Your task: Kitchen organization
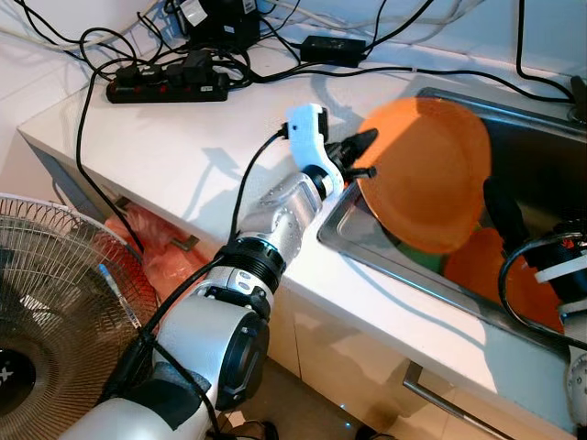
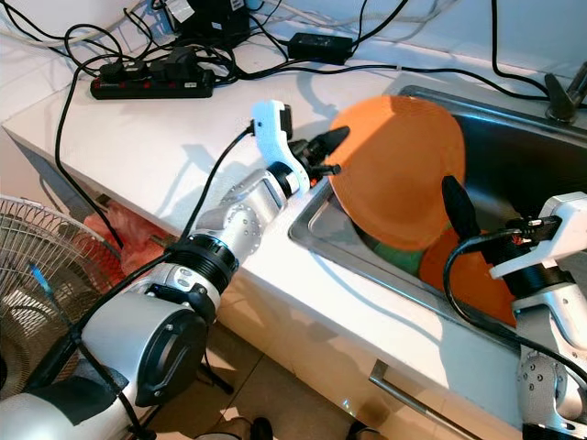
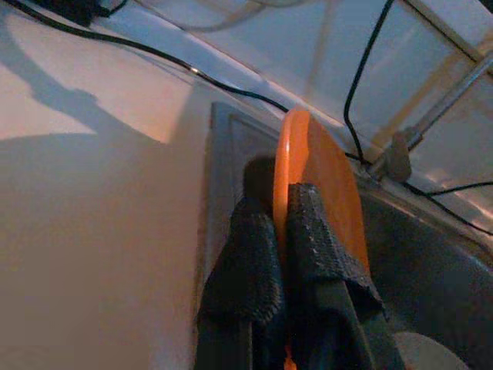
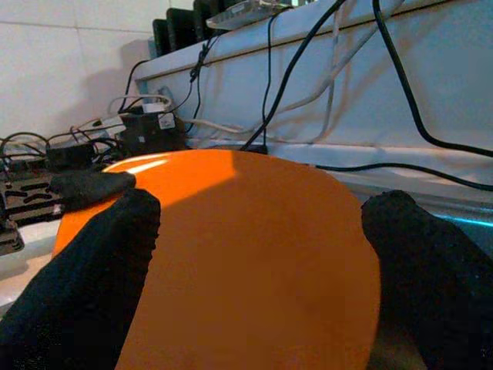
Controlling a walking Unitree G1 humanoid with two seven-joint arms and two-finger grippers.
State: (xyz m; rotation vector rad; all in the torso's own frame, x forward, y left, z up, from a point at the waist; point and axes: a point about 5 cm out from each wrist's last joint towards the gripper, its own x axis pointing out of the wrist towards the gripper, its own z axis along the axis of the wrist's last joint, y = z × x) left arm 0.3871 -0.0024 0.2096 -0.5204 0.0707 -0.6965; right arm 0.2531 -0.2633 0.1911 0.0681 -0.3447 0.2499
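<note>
Plate (image 1: 426,174) up on edge over the sink (image 1: 537,137), left gripper (image 1: 359,156) clamped on its rim so it clears the orange dishes (image 1: 495,270) below; right gripper (image 2: 459,215) waits spread wide, facing it.

A white countertop (image 1: 183,156) meets a white wall (image 1: 83,14), sunlit.
</note>
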